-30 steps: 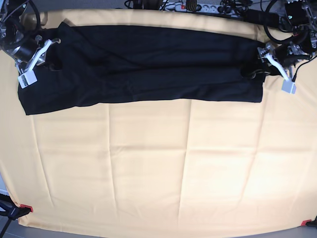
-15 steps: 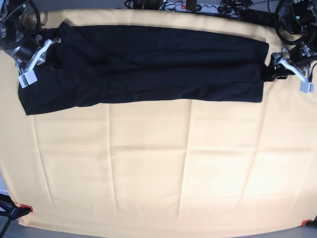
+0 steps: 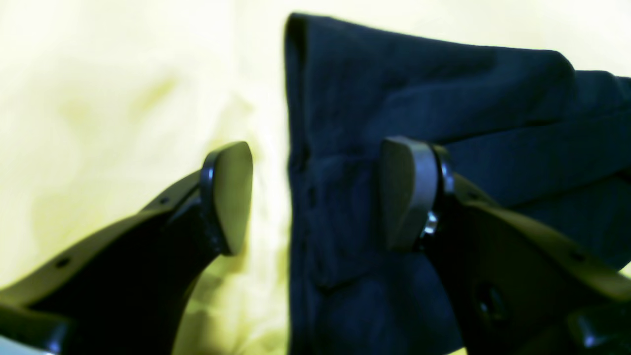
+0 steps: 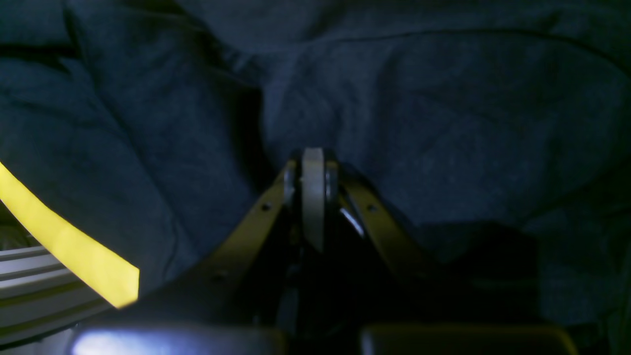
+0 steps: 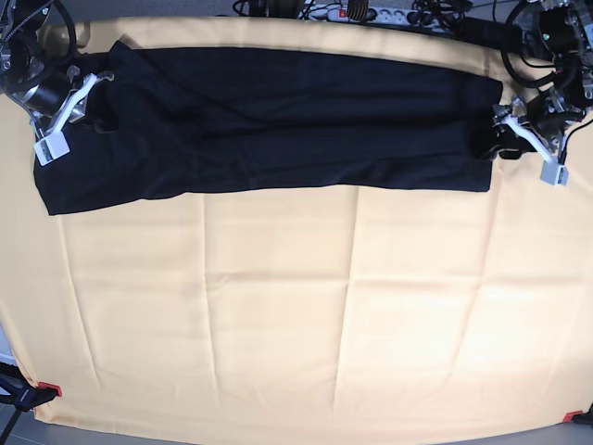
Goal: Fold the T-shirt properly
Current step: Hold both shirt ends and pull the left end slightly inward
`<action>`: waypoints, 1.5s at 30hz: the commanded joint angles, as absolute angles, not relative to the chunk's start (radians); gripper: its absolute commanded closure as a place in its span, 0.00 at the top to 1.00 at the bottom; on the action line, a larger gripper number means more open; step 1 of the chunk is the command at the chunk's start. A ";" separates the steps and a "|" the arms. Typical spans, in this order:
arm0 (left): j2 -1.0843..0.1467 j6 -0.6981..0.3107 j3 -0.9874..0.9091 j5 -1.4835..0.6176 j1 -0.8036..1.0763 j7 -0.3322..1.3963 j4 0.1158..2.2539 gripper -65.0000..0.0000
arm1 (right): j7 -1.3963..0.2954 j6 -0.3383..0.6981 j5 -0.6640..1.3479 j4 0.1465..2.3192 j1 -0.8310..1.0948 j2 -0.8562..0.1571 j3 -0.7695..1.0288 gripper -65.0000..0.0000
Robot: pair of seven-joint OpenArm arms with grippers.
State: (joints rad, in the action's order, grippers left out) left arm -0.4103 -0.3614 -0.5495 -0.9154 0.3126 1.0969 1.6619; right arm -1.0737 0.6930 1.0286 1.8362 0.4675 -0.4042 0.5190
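The black T-shirt (image 5: 278,120) lies folded into a long band across the far side of the table, on the pale yellow cloth (image 5: 296,315). My left gripper (image 5: 489,141) is at the band's right end. In the left wrist view the left gripper (image 3: 320,197) is open and straddles the T-shirt (image 3: 394,84) edge, one pad (image 3: 231,197) over the yellow cloth (image 3: 123,98) and the other over the fabric. My right gripper (image 5: 97,107) sits at the band's left end. In the right wrist view the right gripper (image 4: 313,158) is shut, its tips pressed into the T-shirt (image 4: 443,123), whose creases run towards them.
A power strip and cables (image 5: 371,14) lie along the table's back edge. Red clamps (image 5: 48,389) hold the yellow cloth at the front corners. An aluminium rail (image 4: 29,291) shows beside the table edge in the right wrist view.
The left gripper drew back to the right off the shirt's end, then came back to it, open throughout. The right arm has not moved.
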 commanded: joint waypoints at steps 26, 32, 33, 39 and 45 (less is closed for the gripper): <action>-0.402 -0.419 -0.470 -1.081 0.321 1.227 1.661 0.62 | -1.063 0.698 1.047 1.850 0.465 -0.422 0.527 0.00; -0.402 -0.395 -0.470 -1.014 0.318 1.184 1.661 0.12 | -1.071 0.698 1.047 1.850 0.465 -0.422 0.527 0.00; -0.402 -0.395 -0.470 -1.002 0.318 1.179 1.661 0.01 | -1.074 0.698 1.047 1.850 0.465 -0.422 0.527 0.00; -0.402 -0.395 -0.486 -0.996 0.298 1.183 1.661 0.00 | -1.075 0.698 1.047 1.850 0.465 -0.422 0.527 0.00; -0.402 -0.398 -0.607 -1.023 0.247 1.189 1.663 0.00 | -1.074 0.698 1.048 1.850 0.465 -0.422 0.527 0.00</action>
State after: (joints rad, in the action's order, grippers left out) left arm -0.3786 -0.4004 -0.5919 -1.0168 0.2584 1.2152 1.6512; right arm -1.0851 0.6930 1.0283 1.8362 0.4675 -0.4042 0.5190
